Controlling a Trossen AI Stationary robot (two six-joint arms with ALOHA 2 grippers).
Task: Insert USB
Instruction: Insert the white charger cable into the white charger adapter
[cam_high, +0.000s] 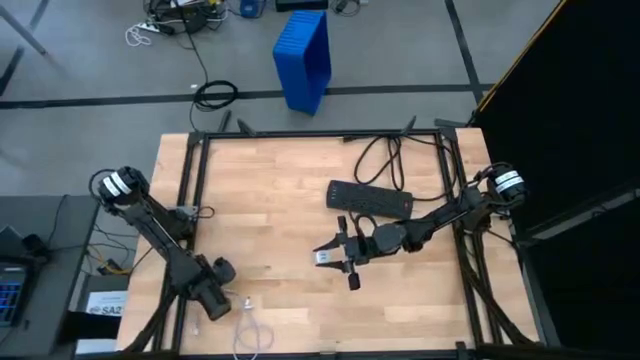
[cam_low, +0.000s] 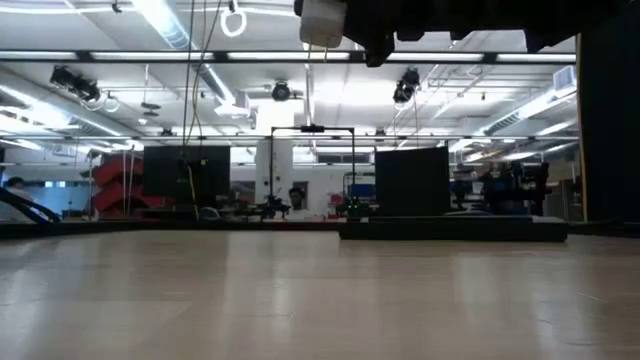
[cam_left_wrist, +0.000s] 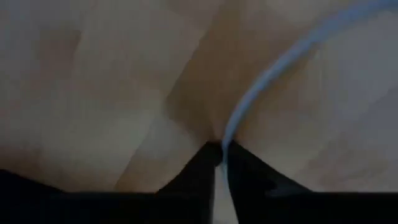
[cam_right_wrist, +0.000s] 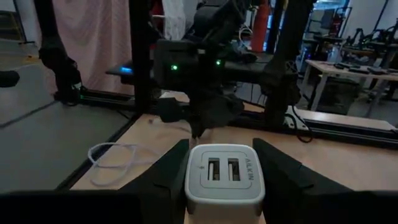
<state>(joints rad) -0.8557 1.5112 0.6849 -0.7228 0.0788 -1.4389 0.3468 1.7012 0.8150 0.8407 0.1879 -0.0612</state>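
The left gripper (cam_high: 222, 305) pinches the white USB cable (cam_high: 250, 330) at the table's near edge. The right gripper (cam_high: 338, 255) clamps a white charger (cam_right_wrist: 222, 174) mid-table. The floppy cable could slip or buckle, missing the ports

A power strip (cam_high: 369, 198) is lying on the desk (cam_high: 270, 200), right of centre and toward the far edge. The right tool (cam_high: 327, 257) is hovering just nearer than it, carrying a charger block (cam_right_wrist: 222, 175). The USB (cam_high: 251, 325) is lying at the near edge toward the left corner, with the left tool (cam_high: 205, 297) sitting over its end.
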